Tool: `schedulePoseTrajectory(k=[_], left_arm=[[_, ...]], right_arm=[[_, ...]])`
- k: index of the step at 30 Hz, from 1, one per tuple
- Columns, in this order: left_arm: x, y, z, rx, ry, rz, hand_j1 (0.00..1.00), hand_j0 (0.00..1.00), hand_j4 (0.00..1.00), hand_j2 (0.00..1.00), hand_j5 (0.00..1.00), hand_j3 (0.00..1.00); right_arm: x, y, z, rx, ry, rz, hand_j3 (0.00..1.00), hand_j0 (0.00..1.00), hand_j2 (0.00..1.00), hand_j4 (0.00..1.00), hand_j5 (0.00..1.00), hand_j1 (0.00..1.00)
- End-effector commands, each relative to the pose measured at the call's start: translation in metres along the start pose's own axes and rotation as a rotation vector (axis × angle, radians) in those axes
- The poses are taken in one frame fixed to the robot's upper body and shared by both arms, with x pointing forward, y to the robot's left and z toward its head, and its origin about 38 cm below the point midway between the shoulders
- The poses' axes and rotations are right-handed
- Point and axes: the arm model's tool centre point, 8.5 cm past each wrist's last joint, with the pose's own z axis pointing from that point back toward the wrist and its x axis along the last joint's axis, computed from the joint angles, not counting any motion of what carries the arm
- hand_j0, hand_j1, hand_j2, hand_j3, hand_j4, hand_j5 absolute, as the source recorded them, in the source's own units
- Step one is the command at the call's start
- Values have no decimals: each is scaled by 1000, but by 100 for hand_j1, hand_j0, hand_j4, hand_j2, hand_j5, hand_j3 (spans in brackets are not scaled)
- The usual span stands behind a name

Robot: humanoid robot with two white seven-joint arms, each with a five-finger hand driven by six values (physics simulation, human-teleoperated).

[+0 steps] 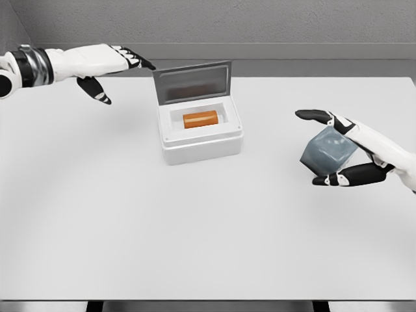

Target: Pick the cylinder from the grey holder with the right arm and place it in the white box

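Observation:
An orange cylinder (199, 119) lies on its side inside the white box (201, 143), whose grey lid (193, 81) stands open at the back. To the right, the grey holder (328, 156) is tilted and sits between the thumb and fingers of my right hand (325, 147), which grasps it. My left hand (120, 71) hovers at the upper left, fingers stretched toward the lid's left corner, holding nothing.
The white table (130, 221) spreads wide in front of the box. A grey wall runs behind the table's far edge.

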Motion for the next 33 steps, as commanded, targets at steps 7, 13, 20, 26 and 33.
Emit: schedulePoseTrajectory(k=[7,13,20,26,33], left_arm=[[-3,-4,-2,-18,13,-6,100,100,100,100,100,100],[1,-2,-3,-9,-1,-6,100,100,100,100,100,100],[0,-8,-1,-10,-2,9,100,100,100,100,100,100],[21,0,-4,4,-55,-48,100,100,100,100,100,100],[-5,-11,19,-17,20,-14,100,100,100,100,100,100]], right_arm=[[0,0,1,-33,-2,0,100,100,100,100,100,100],[0,0,2,-32,-1,-1,100,100,100,100,100,100],[-1,0,2,-33,2,-2,100,100,100,100,100,100],[-2,0,3,-34,4,-4,100,100,100,100,100,100],[-2,0,3,-34,6,-4,100,100,100,100,100,100]])
